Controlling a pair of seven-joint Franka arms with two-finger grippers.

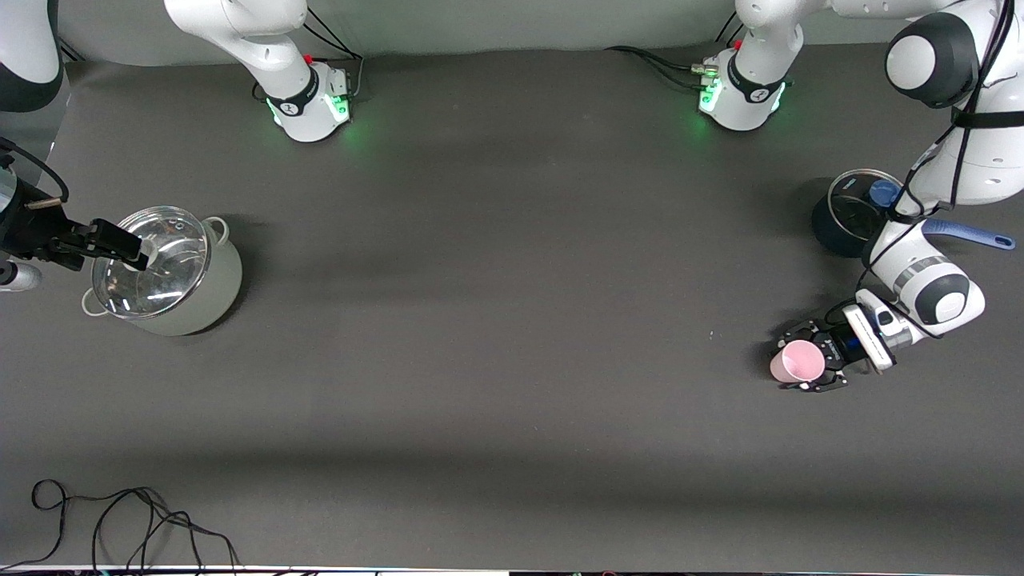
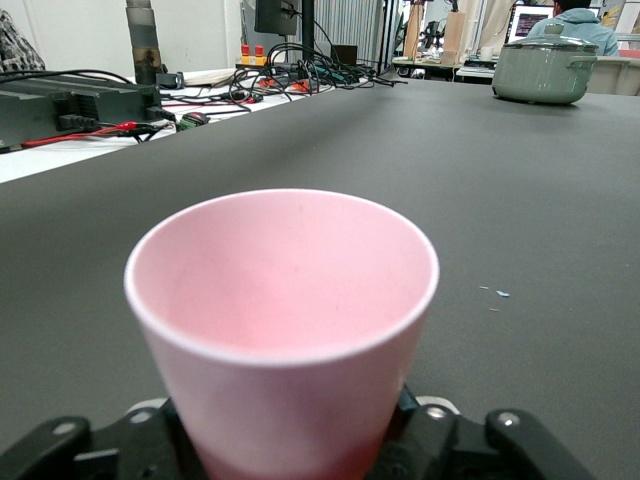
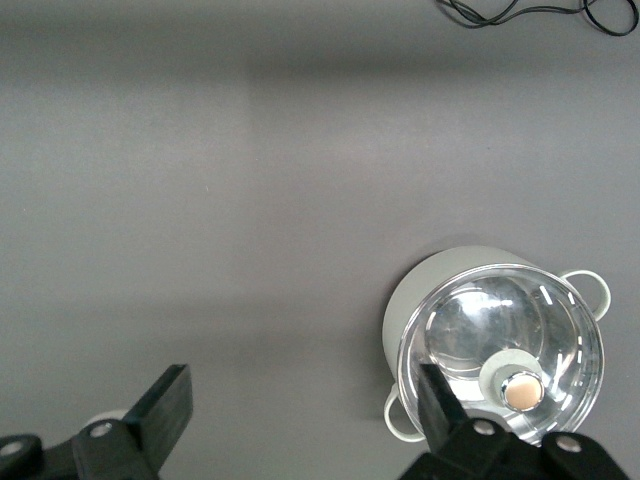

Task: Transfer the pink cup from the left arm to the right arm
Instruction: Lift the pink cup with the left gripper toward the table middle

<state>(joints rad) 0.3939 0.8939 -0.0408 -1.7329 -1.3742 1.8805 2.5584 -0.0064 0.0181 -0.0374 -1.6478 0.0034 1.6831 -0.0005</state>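
Note:
The pink cup (image 1: pixel 796 362) is a small pale-pink tumbler, upright with its mouth up, at the left arm's end of the table. My left gripper (image 1: pixel 810 366) is closing on it low on its wall, one black finger on each side. In the left wrist view the pink cup (image 2: pixel 285 320) fills the foreground and hides most of the fingers (image 2: pixel 520 445). My right gripper (image 1: pixel 112 244) hangs open over the edge of the lidded pot at the right arm's end, with nothing between its fingers (image 3: pixel 165 405).
A grey-green pot with a glass lid (image 1: pixel 172 272) stands at the right arm's end. A dark pot with a glass lid (image 1: pixel 848 216) and a blue handle stands beside the left arm. Black cables (image 1: pixel 120 520) lie by the table's near edge.

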